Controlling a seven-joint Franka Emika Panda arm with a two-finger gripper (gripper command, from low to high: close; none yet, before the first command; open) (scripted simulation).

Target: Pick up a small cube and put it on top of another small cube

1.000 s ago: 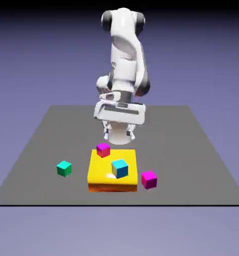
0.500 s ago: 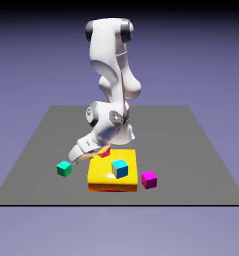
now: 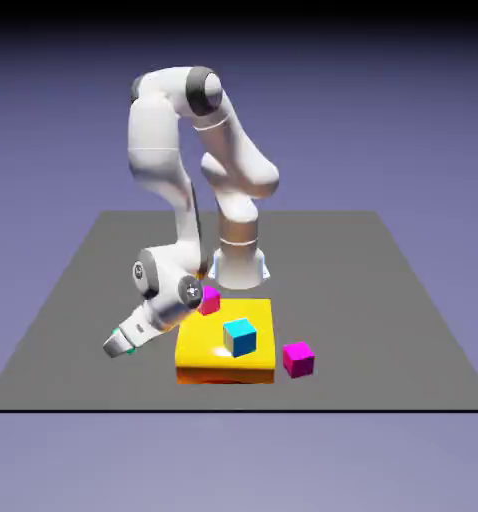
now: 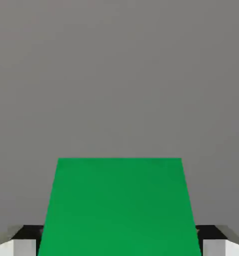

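The small teal-green cube [image 4: 119, 210] fills the lower middle of the hand view, sitting between my two grey fingertips [image 4: 21, 247]. My gripper [image 4: 119, 248] is shut on it. In the exterior view my gripper [image 3: 117, 347] is low over the table, left of the yellow block, and only a sliver of the teal cube [image 3: 132, 350] shows at its tip. One magenta cube [image 3: 211, 298] sits at the yellow block's far left corner, partly behind my wrist. A second magenta cube [image 3: 298, 358] rests on the table to the block's right.
A flat yellow block [image 3: 215, 352] lies in the middle of the grey table [image 3: 383, 300], with a sky-blue cube [image 3: 240, 337] on top of it. My forearm leans close over the block's left edge.
My arm swung down and toward the exterior view's left, from above the yellow block to the teal cube. The jaws went from open to shut on it.
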